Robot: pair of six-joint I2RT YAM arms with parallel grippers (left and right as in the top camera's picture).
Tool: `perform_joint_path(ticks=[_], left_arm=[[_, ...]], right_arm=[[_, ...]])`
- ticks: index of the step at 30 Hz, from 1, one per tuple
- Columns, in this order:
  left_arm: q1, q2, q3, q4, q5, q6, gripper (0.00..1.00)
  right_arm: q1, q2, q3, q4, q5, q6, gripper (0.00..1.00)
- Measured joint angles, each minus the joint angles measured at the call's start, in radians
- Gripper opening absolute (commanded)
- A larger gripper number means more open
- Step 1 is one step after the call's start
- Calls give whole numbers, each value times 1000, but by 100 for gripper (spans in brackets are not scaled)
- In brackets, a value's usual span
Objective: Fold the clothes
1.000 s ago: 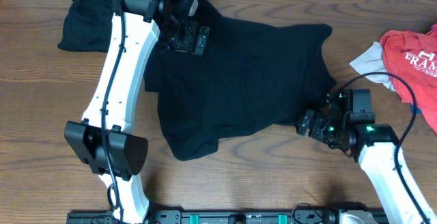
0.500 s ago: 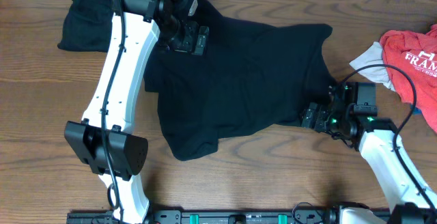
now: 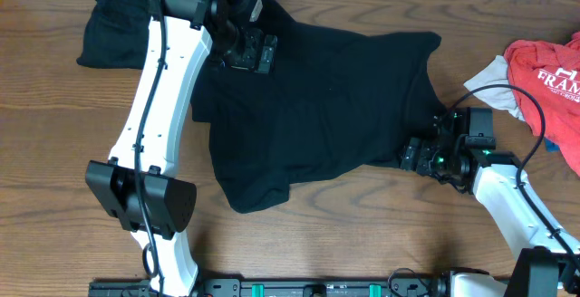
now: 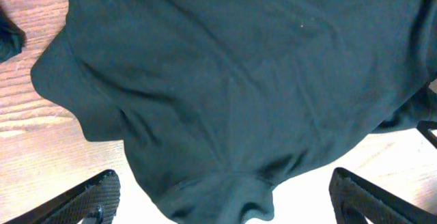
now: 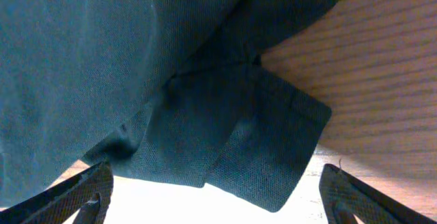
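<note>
Black top [image 3: 317,107]: soft, limp, light; take hold at sleeve cuff [image 5: 273,156], right of centre overhead;
Left gripper [image 3: 246,51]: fingers apart;
Right gripper [image 3: 419,158]: fingers apart, cuff between them

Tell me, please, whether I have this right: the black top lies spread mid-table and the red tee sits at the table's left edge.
Not quite: the overhead view shows the red tee at the right edge of the table. The black top does lie spread mid-table.
</note>
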Motion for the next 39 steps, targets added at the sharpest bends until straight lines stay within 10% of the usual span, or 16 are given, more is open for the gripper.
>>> perform_joint_path(ticks=[15, 24, 33, 39], left_arm=[[0, 0, 0, 0, 0, 0, 98], [0, 0, 0, 0, 0, 0, 98], [0, 0, 0, 0, 0, 0, 98], [0, 0, 0, 0, 0, 0, 98]], right_arm=[[-1, 116, 8, 89, -1, -5, 83], [-2, 126, 8, 86, -3, 5, 59], [-2, 133, 8, 6, -1, 48, 4], [-8, 132, 11, -29, 7, 73, 1]])
